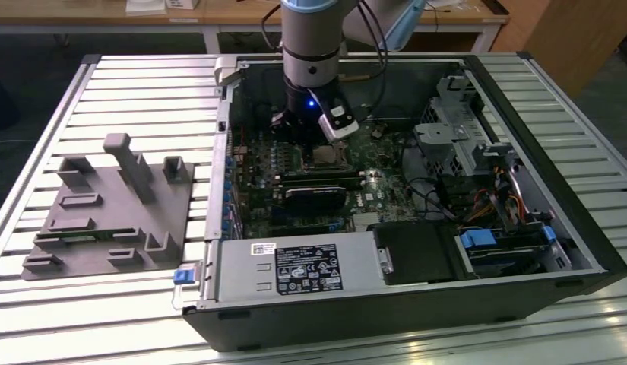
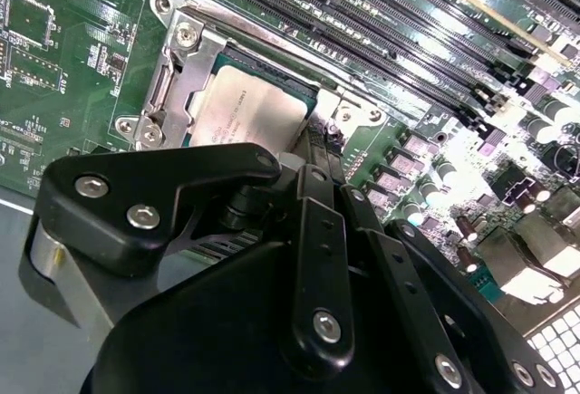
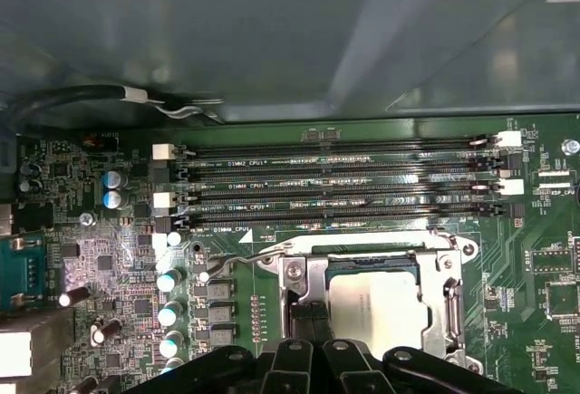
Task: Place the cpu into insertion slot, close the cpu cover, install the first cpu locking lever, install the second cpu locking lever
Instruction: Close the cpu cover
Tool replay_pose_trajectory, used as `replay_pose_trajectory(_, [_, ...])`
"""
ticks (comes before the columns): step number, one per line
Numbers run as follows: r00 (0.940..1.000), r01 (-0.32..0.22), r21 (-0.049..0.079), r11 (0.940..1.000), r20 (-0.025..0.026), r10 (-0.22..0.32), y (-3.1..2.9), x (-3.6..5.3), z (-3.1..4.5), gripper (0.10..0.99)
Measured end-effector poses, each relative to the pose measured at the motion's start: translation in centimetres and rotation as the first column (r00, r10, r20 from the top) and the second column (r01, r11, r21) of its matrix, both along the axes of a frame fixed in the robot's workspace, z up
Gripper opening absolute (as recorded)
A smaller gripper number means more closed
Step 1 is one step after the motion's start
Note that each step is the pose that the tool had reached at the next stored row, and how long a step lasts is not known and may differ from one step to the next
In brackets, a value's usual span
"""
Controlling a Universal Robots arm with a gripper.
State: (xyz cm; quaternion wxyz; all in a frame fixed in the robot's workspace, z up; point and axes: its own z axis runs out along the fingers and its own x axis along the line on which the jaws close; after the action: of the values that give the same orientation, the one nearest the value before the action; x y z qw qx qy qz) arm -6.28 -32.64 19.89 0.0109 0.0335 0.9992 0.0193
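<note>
Nearest the lens in the second wrist view: black linkage of the gripper (image 2: 323,140), fingers (image 2: 317,154) drawn together tip to tip. Whether anything thin is pinched between them, cannot tell. Tips sit low over the motherboard (image 2: 54,59), right at one edge of the socket. The cpu (image 2: 245,113) lies flat in the socket, dull silver top up. The cpu cover (image 2: 177,77) is down around it, and the chip shows through its window. First wrist view agrees: fingertips of the gripper (image 3: 308,321) just beside the frame of the cpu cover (image 3: 450,299), cpu (image 3: 376,308) seated inside it. A thin wire locking lever (image 3: 243,257) runs out from the socket corner on the gripper's side, between the socket and the memory slots (image 3: 335,186); cannot tell whether it is latched. A row of small capacitors (image 3: 168,312) stands near its free end. Exterior view: arm (image 1: 311,46) comes down at upper centre of the frame into the open computer case (image 1: 394,319), which lies on its side on a slatted metal table (image 1: 140,76). The cpu (image 1: 324,157) sits mid-frame directly under the wrist, with a black card (image 1: 315,195) just below it in the frame. Grey fixture block (image 1: 110,213) rests on the table at the exterior view's left, close beside the case.
</note>
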Motion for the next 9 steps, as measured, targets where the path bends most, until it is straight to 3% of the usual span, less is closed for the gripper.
replay_pose_trajectory(9, [1.0, 0.0, 0.0, 1.0, 0.0001, 0.0, 0.0, -0.01, -0.06, 0.106])
